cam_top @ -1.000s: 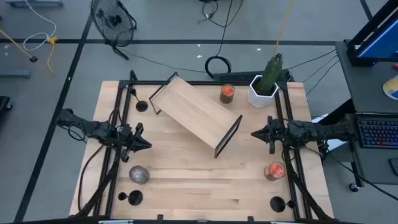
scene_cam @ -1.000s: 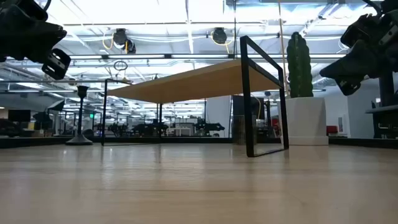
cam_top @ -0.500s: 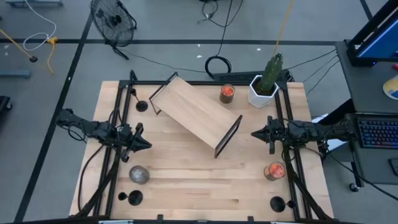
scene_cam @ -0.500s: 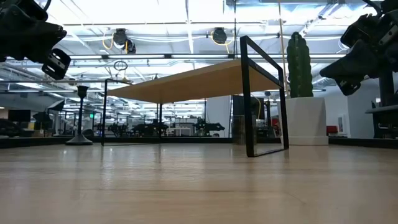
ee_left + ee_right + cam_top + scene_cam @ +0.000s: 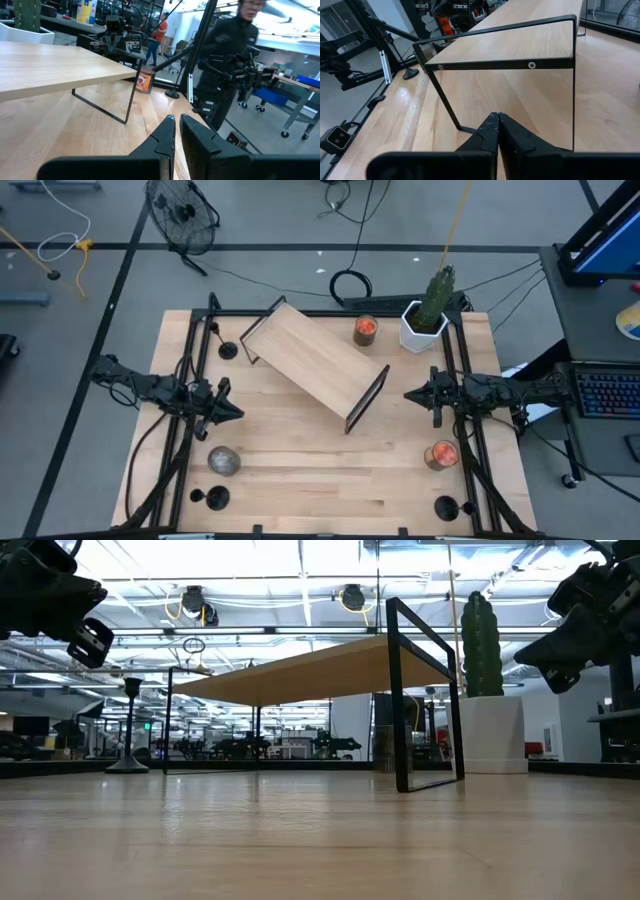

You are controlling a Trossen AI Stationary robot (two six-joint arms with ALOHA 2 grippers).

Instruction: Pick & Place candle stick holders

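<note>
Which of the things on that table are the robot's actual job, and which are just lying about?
Job: the black candle stick holders, one at the far left, one near left, one near right; probably the wooden shelf.

Lying about: potted cactus, two orange jars, a grey ball.

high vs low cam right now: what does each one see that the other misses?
Only high: the candle stick holders near the front corners, the near-right orange jar, a grey ball. Only low: the open space under the wooden shelf, and the room behind. Both: shelf, cactus in its white pot, the back-left holder, and left pincer and right pincer shut, empty, raised at the sides.
</note>
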